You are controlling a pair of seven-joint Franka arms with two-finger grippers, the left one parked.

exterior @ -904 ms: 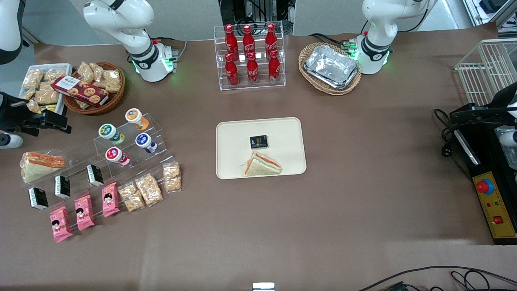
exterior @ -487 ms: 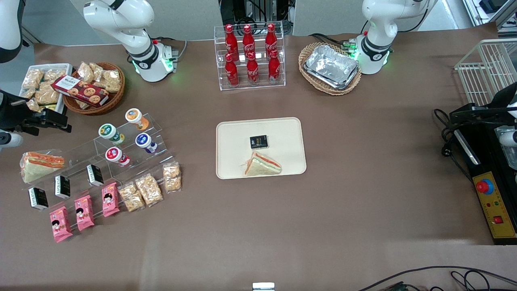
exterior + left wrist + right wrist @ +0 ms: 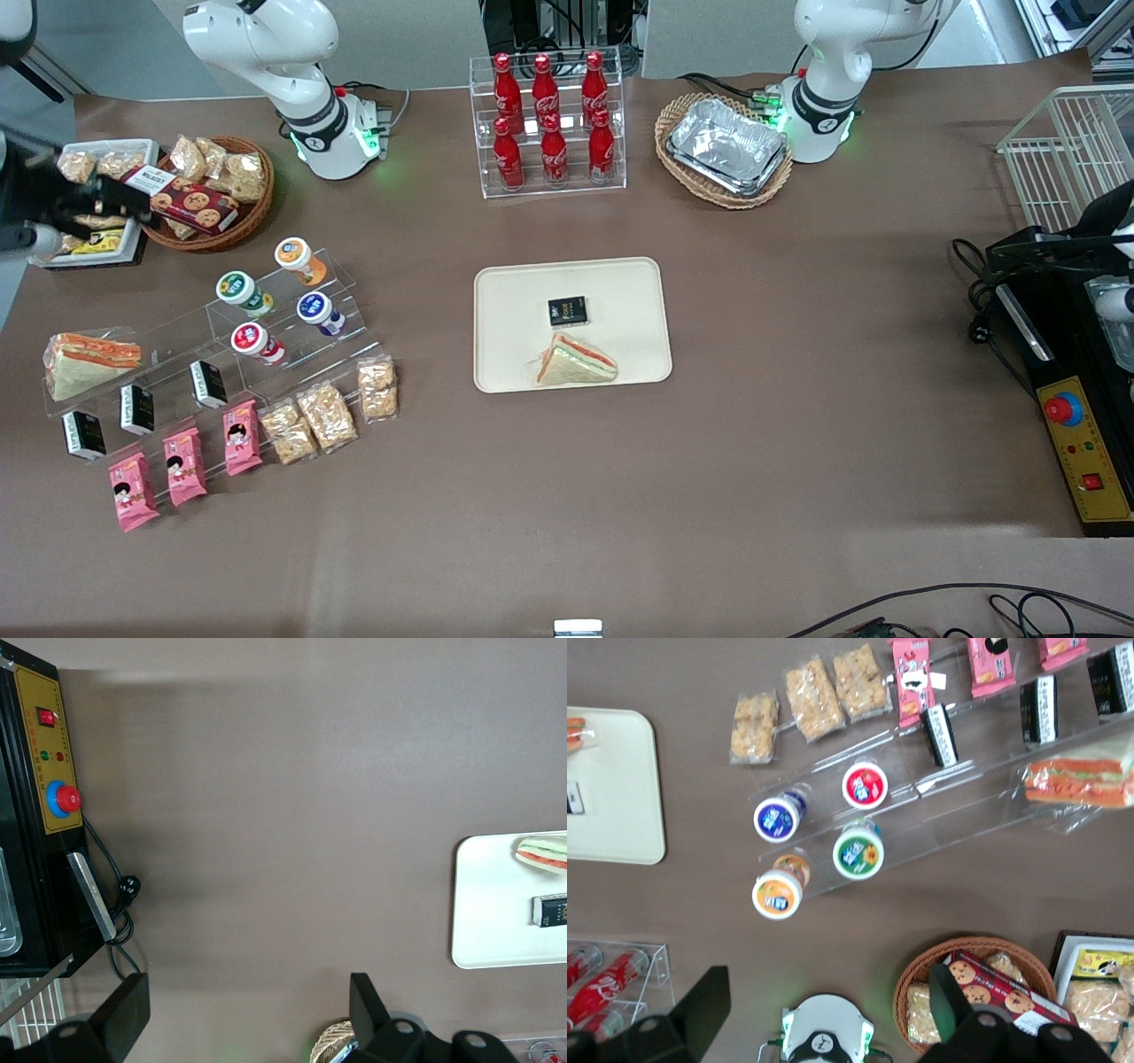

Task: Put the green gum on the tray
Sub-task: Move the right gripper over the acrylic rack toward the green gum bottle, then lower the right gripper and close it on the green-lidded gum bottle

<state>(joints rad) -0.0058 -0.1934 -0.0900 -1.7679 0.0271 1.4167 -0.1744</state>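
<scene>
Toward the working arm's end of the table, the gripper hangs above the snack containers, fingers spread wide and holding nothing. The green gum stands upright on the clear stepped rack, nearer the front camera than the gripper. Since the earlier frames the gripper has drawn farther from that camera. The tray waits mid-table.

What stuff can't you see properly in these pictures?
- Green gum: in the front view, the words on its lid are too small to read.
- Tray: in the right wrist view, the picture edge cuts it off.
- End effector, open above the snack box: in the front view, its arm runs off the picture edge.
- Black packet on the tray: its print is too small to read.
</scene>
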